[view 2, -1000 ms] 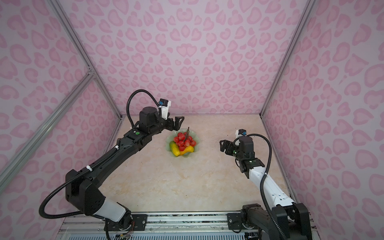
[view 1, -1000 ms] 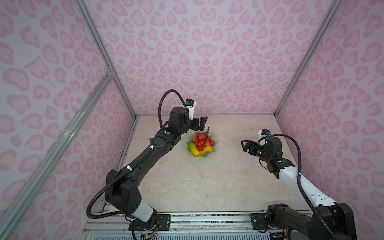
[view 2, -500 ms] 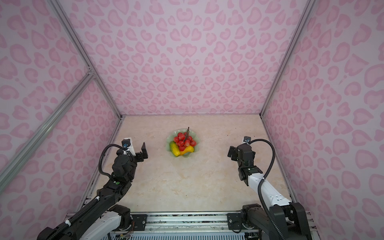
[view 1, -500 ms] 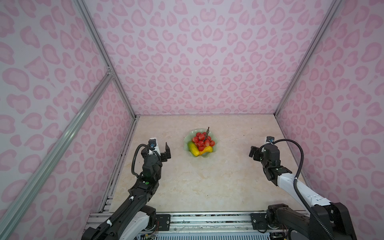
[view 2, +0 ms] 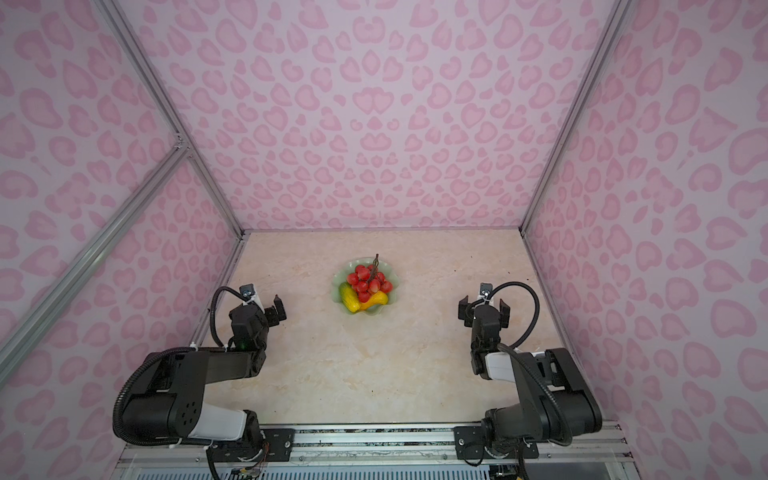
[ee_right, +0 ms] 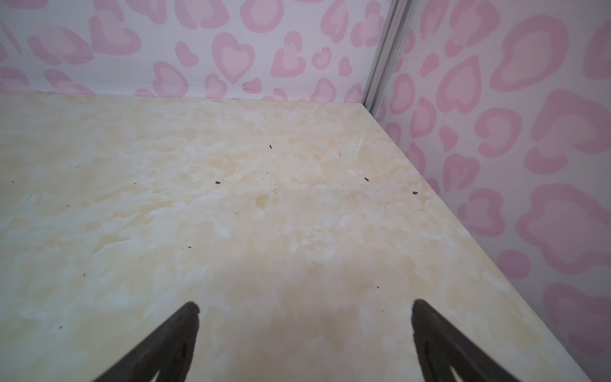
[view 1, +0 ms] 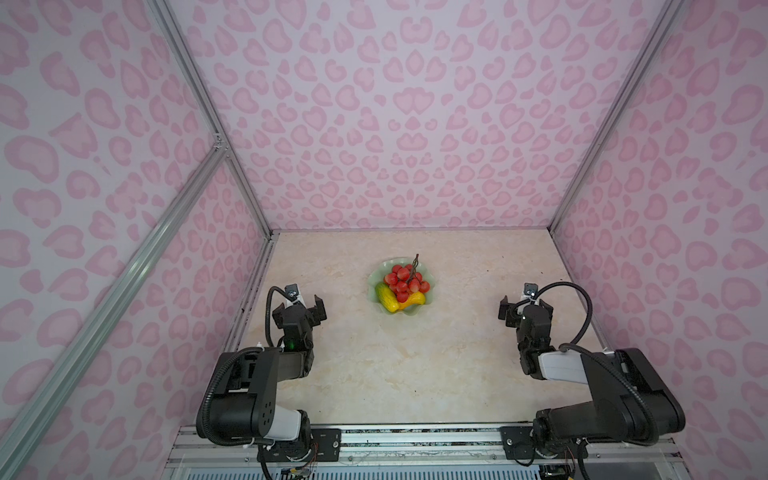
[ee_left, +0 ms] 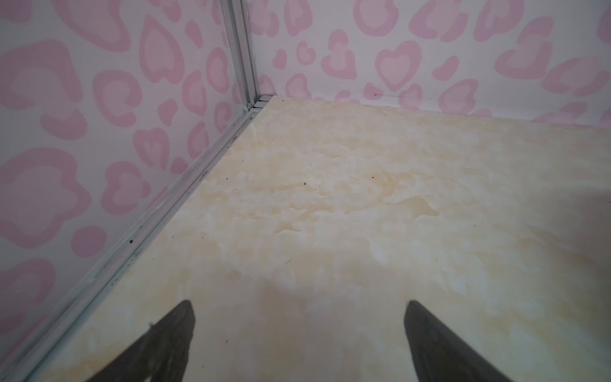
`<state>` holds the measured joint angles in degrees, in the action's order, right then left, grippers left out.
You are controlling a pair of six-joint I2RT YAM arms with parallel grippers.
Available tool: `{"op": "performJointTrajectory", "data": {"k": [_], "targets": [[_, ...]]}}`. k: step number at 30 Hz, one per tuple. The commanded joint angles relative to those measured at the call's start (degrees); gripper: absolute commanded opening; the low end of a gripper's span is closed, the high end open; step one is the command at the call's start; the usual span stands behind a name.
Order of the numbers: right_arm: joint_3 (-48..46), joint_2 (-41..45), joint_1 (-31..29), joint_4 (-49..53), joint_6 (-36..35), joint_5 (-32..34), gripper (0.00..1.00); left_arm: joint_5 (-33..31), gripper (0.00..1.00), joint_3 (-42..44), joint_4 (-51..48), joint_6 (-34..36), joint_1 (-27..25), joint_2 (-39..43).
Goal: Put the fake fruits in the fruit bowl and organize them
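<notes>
Mint-green fruit bowl (view 1: 404, 313) (view 2: 368, 312) sits mid-tabletop (view 1: 374, 365), nearer the back wall (view 1: 407, 124), upright, seen in both top views. Fake fruits are piled inside it. Bunch of red berries (view 1: 402, 279) lies on top at the far side; its brown stem (view 1: 415, 262) sticks up and points toward the back wall, tipped slightly right. Green-yellow oblong (view 1: 385, 296) lies at the bowl's left, long axis running far-left to near-right, green end far, yellow end near. Yellow-orange oblong (view 1: 412, 300) lies along the near rim, long axis roughly left-right, right end a bit farther back; its left end meets the green-yellow one's near end. Anything under the berries is hidden. Left fingers (view 1: 319, 306) are spread wide with nothing between them, well apart from the bowl on its left. Right fingers (view 1: 504, 307) are also spread wide and empty, well off to the bowl's right. Both wrist views show only bare tabletop between the dark fingertips (ee_left: 178, 319) (ee_right: 185, 319).
</notes>
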<state>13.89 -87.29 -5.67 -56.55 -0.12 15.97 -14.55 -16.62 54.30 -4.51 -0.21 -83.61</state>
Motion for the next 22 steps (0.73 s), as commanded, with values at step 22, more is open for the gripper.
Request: {"op": "performJointTrajectory", "data": {"k": [22], "targets": [[4.26, -1.07, 0.57, -2.10, 0.12, 0.97, 1.00, 1.23, 0.97, -1.13, 3.70, -0.49, -0.05, -0.45]]}}
